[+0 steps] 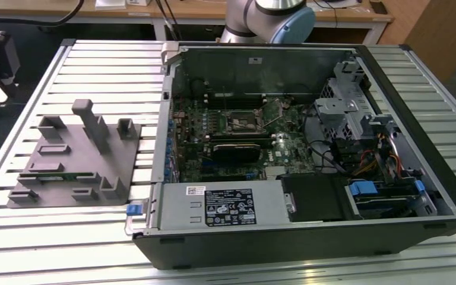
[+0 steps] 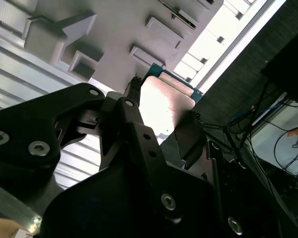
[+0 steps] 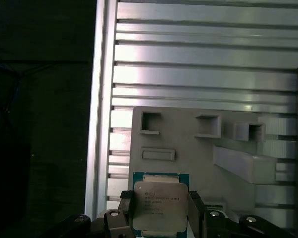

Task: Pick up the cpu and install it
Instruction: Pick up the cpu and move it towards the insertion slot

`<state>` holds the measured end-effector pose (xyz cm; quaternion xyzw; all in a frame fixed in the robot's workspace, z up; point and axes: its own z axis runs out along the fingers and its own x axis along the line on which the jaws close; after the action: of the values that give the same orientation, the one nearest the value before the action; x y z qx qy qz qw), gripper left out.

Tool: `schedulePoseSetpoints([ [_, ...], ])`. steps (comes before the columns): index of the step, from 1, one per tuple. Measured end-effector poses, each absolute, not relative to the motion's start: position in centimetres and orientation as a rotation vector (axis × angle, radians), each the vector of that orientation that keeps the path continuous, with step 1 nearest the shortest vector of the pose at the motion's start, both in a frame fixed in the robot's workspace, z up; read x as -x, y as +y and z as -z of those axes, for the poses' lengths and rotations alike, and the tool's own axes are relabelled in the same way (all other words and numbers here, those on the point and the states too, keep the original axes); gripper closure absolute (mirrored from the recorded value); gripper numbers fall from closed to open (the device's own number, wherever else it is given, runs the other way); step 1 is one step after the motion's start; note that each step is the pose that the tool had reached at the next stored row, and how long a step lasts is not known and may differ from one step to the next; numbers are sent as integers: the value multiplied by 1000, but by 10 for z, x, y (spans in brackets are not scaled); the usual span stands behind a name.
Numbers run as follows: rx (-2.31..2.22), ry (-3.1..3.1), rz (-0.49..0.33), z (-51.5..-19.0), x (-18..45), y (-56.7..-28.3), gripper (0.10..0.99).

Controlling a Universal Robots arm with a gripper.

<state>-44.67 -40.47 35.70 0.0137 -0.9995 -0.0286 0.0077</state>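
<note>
In both wrist views my gripper (image 3: 159,212) is shut on the cpu (image 3: 159,202), a flat square chip with a silvery top and a thin green edge. The black fingers (image 3: 127,208) press on two opposite sides of it. The second wrist view has the cpu (image 2: 161,106) between the fingertips (image 2: 135,87), with my gripper (image 2: 165,99) held well above the grey plastic fixture (image 2: 114,29). That fixture (image 3: 188,148) lies far below the chip. The square motherboard socket (image 1: 240,122) sits inside the open computer case in the exterior view.
The open case (image 1: 307,148) fills the exterior view's right, holding drive cages, cables and a power supply (image 1: 220,205). The fixture (image 1: 69,160) with upright blocks lies on the slatted aluminium table (image 1: 93,65) at the left. The arm's base (image 1: 268,18) stands behind the case.
</note>
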Motion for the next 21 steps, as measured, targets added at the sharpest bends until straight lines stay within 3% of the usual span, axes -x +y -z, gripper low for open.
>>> schedulePoseSetpoints([
  [21,-43,-3125,89,-394,447,-404,557],
])
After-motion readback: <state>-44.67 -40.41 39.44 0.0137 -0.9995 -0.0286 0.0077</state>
